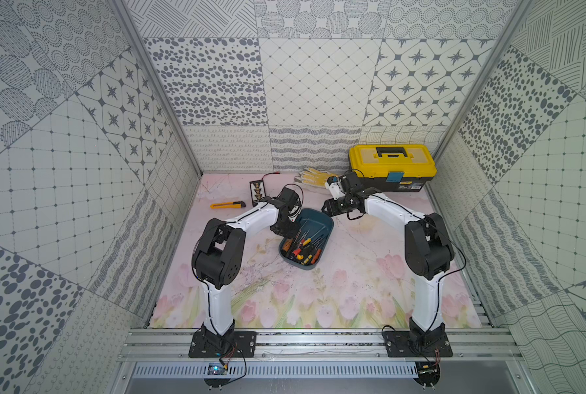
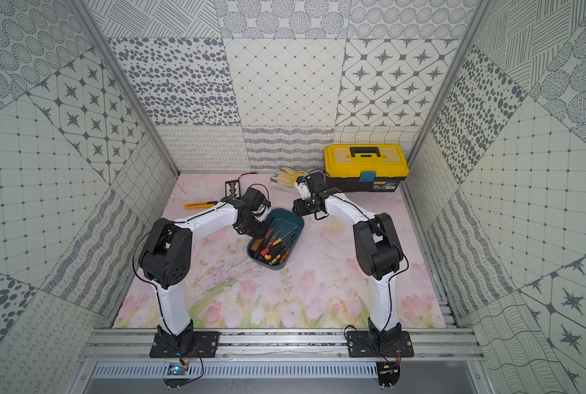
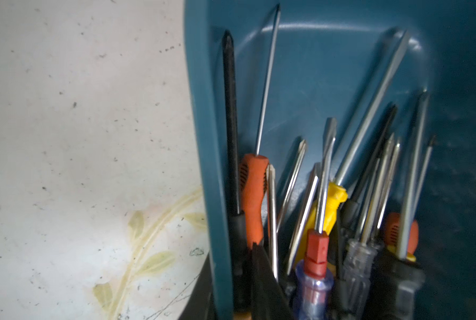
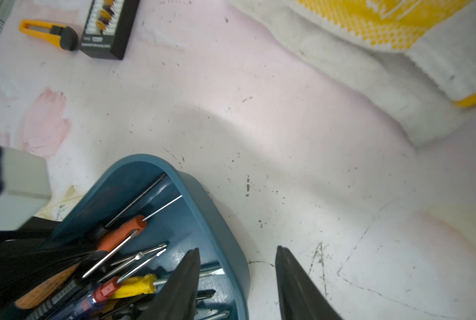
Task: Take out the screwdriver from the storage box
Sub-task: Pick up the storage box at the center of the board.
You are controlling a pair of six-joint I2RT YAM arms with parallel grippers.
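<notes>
So, left hand [image 3: 260, 266] is down at the storage box [image 1: 319, 218], clamped, as best I can tell, on the box's left side wall, one finger inside and one outside. The right hand [image 4: 237, 249] straddles the box's far rim, spread apart, gripping nothing: likely there to steady it.

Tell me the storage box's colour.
The storage box is dark teal-blue, clearest in the left wrist view.
</notes>
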